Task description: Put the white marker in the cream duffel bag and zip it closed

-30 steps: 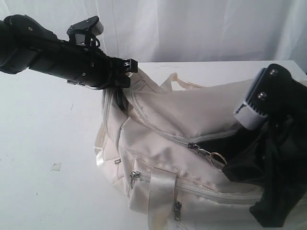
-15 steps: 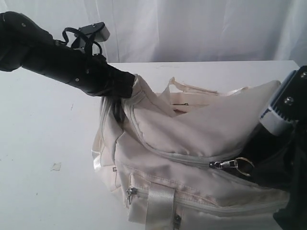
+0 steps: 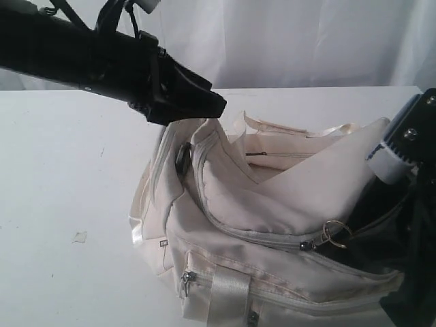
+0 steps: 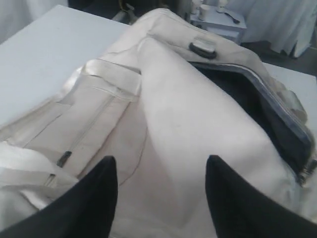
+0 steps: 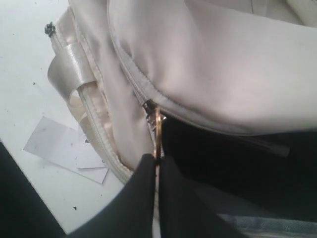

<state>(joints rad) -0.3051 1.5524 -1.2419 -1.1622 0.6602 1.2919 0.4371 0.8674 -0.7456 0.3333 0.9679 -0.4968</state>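
The cream duffel bag (image 3: pixel 225 225) lies on the white table (image 3: pixel 61 170), its curved top flap (image 3: pixel 306 191) slumped over a dark opening. My right gripper (image 5: pixel 157 157) is shut on the brass ring of the zipper pull (image 5: pixel 156 126), which shows in the exterior view low on the bag's right as the ring (image 3: pixel 334 233). My left gripper (image 4: pixel 159 166) is open above the bag's cream fabric (image 4: pixel 188 114), holding nothing; it hangs over the bag's left end (image 3: pixel 208 105). The white marker is not visible in any view.
The right arm's body (image 3: pixel 409 157) crowds the bag's right end. White paper slips (image 5: pixel 64 148) lie on the table beside the bag, and a small scrap (image 3: pixel 80 237) lies left of it. A white curtain hangs behind the table.
The left gripper has let go of the bag's left end and risen up and to the right. The zipper pull has travelled right along the zip, and the flap has sagged.
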